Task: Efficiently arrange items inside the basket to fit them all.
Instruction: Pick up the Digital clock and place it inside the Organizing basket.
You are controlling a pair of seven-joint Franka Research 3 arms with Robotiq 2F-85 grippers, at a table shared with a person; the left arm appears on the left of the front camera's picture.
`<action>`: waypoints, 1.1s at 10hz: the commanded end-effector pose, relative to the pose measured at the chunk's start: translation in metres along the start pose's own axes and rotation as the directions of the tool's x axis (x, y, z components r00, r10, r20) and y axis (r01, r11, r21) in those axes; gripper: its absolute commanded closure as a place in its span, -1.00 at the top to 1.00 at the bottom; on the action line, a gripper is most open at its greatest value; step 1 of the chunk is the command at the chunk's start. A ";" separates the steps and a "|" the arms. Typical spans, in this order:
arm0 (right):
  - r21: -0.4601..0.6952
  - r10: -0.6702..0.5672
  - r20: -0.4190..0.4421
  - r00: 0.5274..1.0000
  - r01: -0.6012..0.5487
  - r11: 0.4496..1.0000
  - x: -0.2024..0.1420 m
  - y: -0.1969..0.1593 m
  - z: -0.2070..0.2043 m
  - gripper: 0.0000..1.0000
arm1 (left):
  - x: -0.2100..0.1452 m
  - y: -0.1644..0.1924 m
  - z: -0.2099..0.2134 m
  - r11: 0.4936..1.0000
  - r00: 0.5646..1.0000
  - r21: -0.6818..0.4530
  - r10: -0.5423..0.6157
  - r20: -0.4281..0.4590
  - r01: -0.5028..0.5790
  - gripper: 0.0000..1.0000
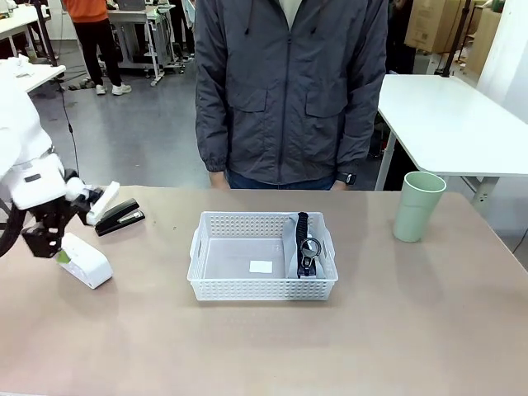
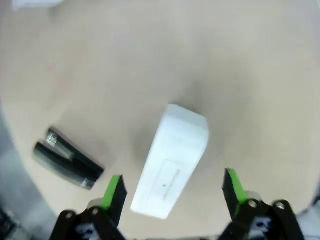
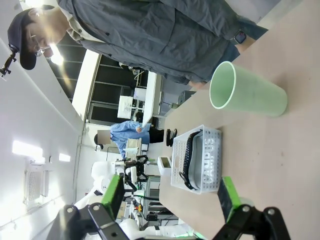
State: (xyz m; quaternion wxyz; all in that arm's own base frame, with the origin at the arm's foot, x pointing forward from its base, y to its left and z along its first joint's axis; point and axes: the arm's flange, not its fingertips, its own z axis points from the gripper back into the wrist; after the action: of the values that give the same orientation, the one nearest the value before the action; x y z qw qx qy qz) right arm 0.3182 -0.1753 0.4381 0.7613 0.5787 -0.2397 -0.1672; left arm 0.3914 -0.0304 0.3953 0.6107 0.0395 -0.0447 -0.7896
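The left gripper (image 2: 173, 180) is hovering spread over the white box (image 2: 175, 155). The right gripper (image 3: 170, 189), also spread, is facing the pouch (image 3: 207, 160) lettered "CAMPUS". A beige table (image 1: 412, 330) is standing in a workshop.

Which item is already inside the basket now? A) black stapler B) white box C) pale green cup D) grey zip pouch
D: the grey zip pouch stands on edge at the right end of the basket; the cup, stapler and white box are on the table outside it.
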 end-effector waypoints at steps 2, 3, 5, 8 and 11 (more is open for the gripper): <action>0.008 0.007 -0.001 1.000 -0.007 1.000 0.000 0.001 0.001 1.00 | -0.030 -0.027 -0.003 0.954 0.970 -0.208 -0.234 -0.060 0.217 1.00; 0.008 0.007 -0.001 1.000 -0.007 1.000 0.000 0.001 0.001 1.00 | -0.033 -0.026 0.002 0.961 0.979 -0.190 -0.202 0.009 0.200 1.00; 0.008 0.007 -0.001 1.000 -0.007 1.000 0.000 0.001 0.001 1.00 | -0.025 -0.028 -0.011 0.961 0.980 -0.193 -0.197 0.018 0.197 1.00; 0.008 0.007 -0.001 1.000 -0.007 1.000 0.000 0.001 0.001 1.00 | -0.025 -0.028 -0.011 0.961 0.980 -0.193 -0.197 0.018 0.197 1.00; 0.008 0.007 -0.001 1.000 -0.007 1.000 0.000 0.001 0.001 1.00 | -0.005 -0.030 0.002 0.875 0.909 0.245 -0.398 -0.124 0.417 1.00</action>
State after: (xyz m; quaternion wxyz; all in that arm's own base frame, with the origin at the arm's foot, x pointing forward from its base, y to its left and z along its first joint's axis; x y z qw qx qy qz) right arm 0.3181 -0.1753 0.4381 0.7613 0.5789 -0.2397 -0.1672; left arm 0.3988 -0.0181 0.4198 0.4879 0.0902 -0.0448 -0.8671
